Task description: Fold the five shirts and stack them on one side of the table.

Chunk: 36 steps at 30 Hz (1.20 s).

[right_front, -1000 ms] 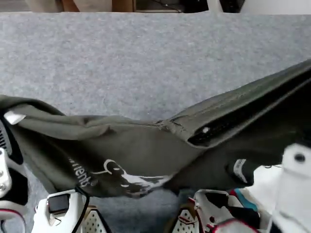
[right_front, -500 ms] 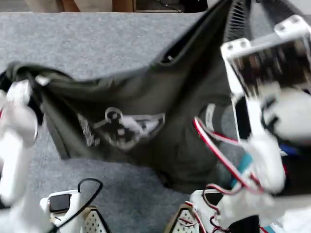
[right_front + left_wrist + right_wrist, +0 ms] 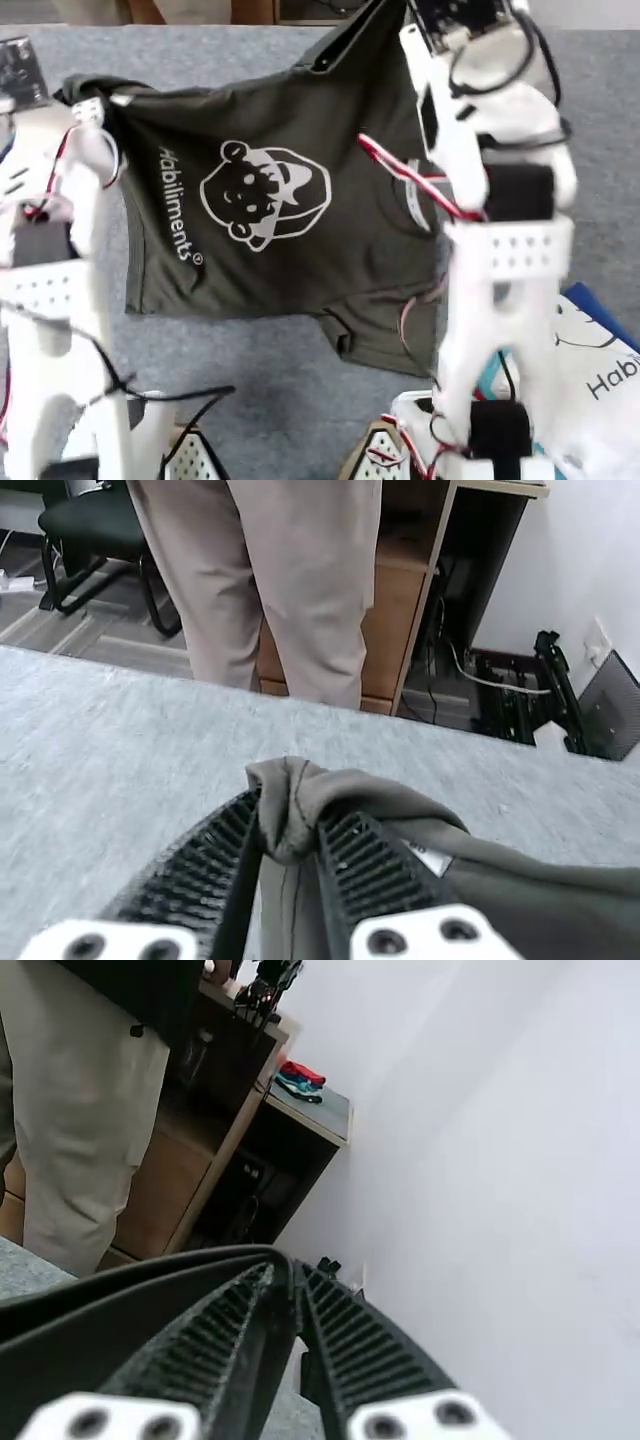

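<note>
Two grippers share one garment. The left gripper is clamped on a bunched hem corner of the olive T-shirt, and the right gripper pinches a shoulder's thin edge between closed jaws. The shirt hangs spread open above the grey table, printed side out, its side and a sleeve drooping toward the table's near half. A white shirt lies at the table's near right corner; whether it is folded I cannot tell. The olive one has no fold in it yet, so I judge that its folding and stacking remain.
</note>
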{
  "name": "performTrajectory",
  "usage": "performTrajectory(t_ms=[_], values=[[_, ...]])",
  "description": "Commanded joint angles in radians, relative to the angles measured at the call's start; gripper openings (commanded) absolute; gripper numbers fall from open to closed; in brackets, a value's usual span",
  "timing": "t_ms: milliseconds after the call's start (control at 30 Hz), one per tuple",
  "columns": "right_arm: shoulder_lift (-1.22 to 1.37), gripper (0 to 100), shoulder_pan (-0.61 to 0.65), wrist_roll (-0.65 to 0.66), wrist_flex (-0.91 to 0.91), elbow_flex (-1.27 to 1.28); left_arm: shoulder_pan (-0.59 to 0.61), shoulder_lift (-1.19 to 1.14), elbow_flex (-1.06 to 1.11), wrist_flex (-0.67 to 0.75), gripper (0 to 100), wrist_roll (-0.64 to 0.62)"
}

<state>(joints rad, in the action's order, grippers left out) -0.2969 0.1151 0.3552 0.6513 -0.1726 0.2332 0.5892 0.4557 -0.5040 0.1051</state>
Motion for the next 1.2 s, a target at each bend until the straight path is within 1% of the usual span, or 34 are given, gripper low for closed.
performTrajectory(t_ms=[0,100,167,300,433,533,633,700,833,967,1100,1167], values=[[0.091,0.5,-0.018,-0.049,-0.115,0.001,0.003,-0.162,-0.018,0.192,2,-0.008],[0.185,0.6,-0.047,-0.084,-0.238,-0.002,0.003,-0.34,-0.091,0.296,2,-0.008],[0.248,0.6,-0.053,-0.084,-0.278,-0.033,0.003,-0.456,-0.172,0.325,2,-0.008],[0.392,0.6,-0.053,-0.086,-0.285,-0.17,0.003,-0.659,-0.381,0.324,2,-0.008],[0.575,0.6,-0.054,-0.12,-0.282,-0.371,-0.002,-0.826,-0.565,0.322,2,-0.008],[0.713,0.6,-0.054,-0.143,-0.281,-0.535,-0.002,-0.923,-0.66,0.322,2,-0.008],[0.823,0.6,-0.068,-0.169,-0.27,-0.673,0.0,-0.978,-0.706,0.304,2,-0.008],[0.865,0.6,-0.07,-0.176,-0.209,-0.757,0.002,-0.981,-0.729,0.247,2,-0.008],[0.898,0.6,-0.071,-0.172,0.003,-0.894,0.006,-0.981,-0.775,0.101,2,-0.008],[0.898,0.7,-0.071,-0.167,0.218,-0.986,0.006,-0.981,-0.848,-0.103,2,-0.003],[0.898,0.7,-0.068,-0.074,0.482,-1.076,0.008,-0.981,-0.939,-0.331,2,-0.002],[0.898,0.6,-0.064,-0.032,0.631,-1.122,0.008,-0.981,-0.974,-0.423,2,0.0]])
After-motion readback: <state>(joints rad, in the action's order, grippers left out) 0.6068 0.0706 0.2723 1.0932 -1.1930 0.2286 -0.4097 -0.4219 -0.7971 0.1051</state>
